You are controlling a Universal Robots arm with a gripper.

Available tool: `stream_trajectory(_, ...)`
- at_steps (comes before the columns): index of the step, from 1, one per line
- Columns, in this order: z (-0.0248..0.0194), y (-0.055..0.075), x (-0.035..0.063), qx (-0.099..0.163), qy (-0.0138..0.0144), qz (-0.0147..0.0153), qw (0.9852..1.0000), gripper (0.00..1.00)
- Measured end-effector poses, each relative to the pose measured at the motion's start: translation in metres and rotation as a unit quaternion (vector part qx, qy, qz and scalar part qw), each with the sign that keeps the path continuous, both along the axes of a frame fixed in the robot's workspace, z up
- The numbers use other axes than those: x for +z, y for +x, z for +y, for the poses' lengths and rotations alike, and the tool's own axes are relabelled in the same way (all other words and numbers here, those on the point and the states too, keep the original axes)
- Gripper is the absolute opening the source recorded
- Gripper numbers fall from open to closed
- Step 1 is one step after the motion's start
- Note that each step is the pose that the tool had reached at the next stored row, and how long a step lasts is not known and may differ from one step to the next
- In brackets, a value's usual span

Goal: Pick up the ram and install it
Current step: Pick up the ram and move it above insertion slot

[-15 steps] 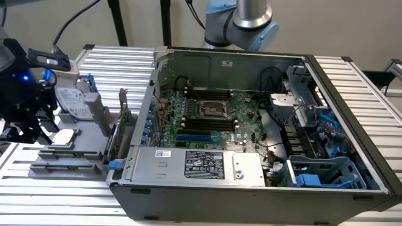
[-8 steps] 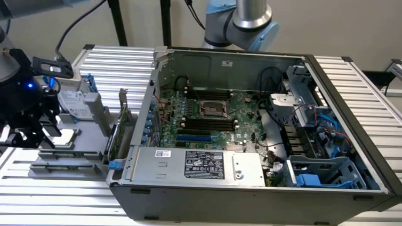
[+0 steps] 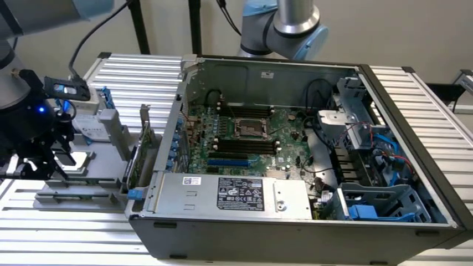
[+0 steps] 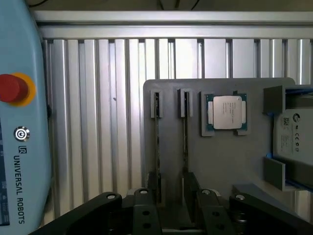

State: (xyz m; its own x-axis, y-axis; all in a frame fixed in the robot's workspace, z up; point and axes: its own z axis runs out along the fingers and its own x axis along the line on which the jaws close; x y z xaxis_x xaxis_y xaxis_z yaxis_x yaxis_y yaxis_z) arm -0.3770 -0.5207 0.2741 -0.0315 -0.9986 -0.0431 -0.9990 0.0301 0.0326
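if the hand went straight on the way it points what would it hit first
Probably one of the two ram sticks standing on edge in the grey holder under the open hand; which one is unclear.

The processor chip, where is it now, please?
Wrist view: the processor chip lies on the gray holder, between its narrow slots and the hard drive.

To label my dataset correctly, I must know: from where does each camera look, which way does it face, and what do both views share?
Exterior view: set apart, raised, looking down into the open case and on the holder beside it; the arm and end effector show.
Wrist view: on the wrist, facing down at two ram sticks and a CPU in the holder; the open end effector shows.
Shared: holder and end effector.
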Motion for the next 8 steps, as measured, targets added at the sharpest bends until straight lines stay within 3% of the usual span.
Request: stream_trajectory(8,-0.0002,0.0,-0.0145,0.0,0.0,0.0,1.0,0.36)
